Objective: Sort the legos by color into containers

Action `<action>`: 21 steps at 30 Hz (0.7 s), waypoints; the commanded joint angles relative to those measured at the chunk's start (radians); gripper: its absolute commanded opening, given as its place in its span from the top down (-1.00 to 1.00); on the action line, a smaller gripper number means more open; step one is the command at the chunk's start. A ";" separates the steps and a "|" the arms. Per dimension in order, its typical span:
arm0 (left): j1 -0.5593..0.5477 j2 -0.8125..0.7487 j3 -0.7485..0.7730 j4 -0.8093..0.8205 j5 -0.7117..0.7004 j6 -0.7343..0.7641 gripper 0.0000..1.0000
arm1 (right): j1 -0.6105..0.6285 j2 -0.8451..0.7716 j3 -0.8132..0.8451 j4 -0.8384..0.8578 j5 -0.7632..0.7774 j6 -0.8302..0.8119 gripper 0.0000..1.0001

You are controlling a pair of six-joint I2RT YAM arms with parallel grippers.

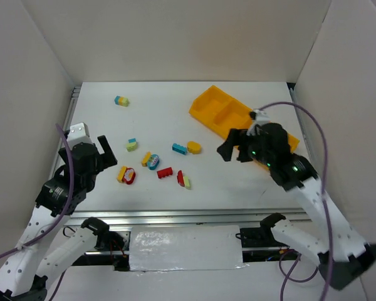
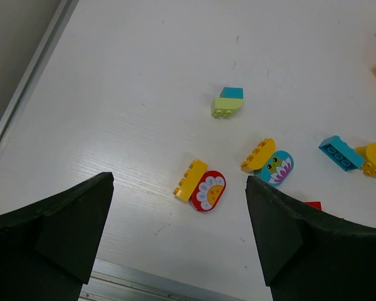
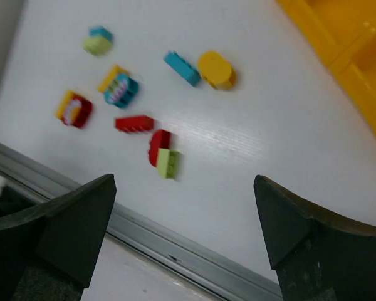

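Now both grippers are wide open, and the legos [image 1: 165,172] lie loose on the table [image 1: 175,119].

The left gripper [image 1: 108,154] and the right gripper [image 1: 233,144] hold nothing; they hang over the bricks, I think so they can each drop onto one. The tray [image 1: 213,100] sits slanted at the back right, partly under the right arm, likely so that arm can reach it. No brick shows in the parts of it I can see. The legos are small, hard, shiny plastic with little bumps on top. Some are stuck in pairs, like the red flower piece [image 2: 208,190] on a yellow brick, or the teal and green clump [image 2: 227,102], so these may need pulling apart. The tray is smooth orange-yellow plastic with low walls.
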 commanded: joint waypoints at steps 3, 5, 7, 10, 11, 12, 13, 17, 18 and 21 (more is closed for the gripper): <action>0.014 0.008 -0.011 0.051 0.025 0.027 -0.99 | 0.091 0.474 0.147 0.036 -0.102 -0.201 -0.91; 0.015 0.018 -0.007 0.047 0.025 0.028 -0.99 | 0.140 0.683 0.276 -0.027 -0.033 -0.297 -0.87; 0.020 0.029 -0.002 0.041 0.022 0.025 -0.99 | 0.151 0.853 0.340 -0.048 0.025 -0.337 -0.87; 0.023 0.025 -0.007 0.045 0.026 0.027 -0.99 | 0.152 1.032 0.449 -0.093 0.051 -0.463 -0.78; 0.023 0.020 -0.007 0.047 0.031 0.028 -0.99 | 0.152 1.070 0.499 -0.110 0.042 -0.486 -0.77; 0.024 0.009 -0.008 0.050 0.039 0.031 -0.99 | 0.152 1.106 0.521 -0.121 0.041 -0.506 -0.72; 0.025 0.003 -0.014 0.056 0.042 0.034 -0.99 | 0.152 1.163 0.551 -0.131 0.041 -0.535 -0.71; 0.026 -0.009 -0.017 0.062 0.056 0.042 -0.99 | 0.154 1.206 0.553 -0.093 0.071 -0.574 -0.69; 0.026 -0.008 -0.016 0.064 0.059 0.044 -0.99 | 0.152 1.194 0.546 -0.058 0.065 -0.584 -0.69; 0.028 -0.003 -0.017 0.068 0.074 0.051 -0.99 | 0.152 1.173 0.516 -0.010 0.061 -0.635 -0.70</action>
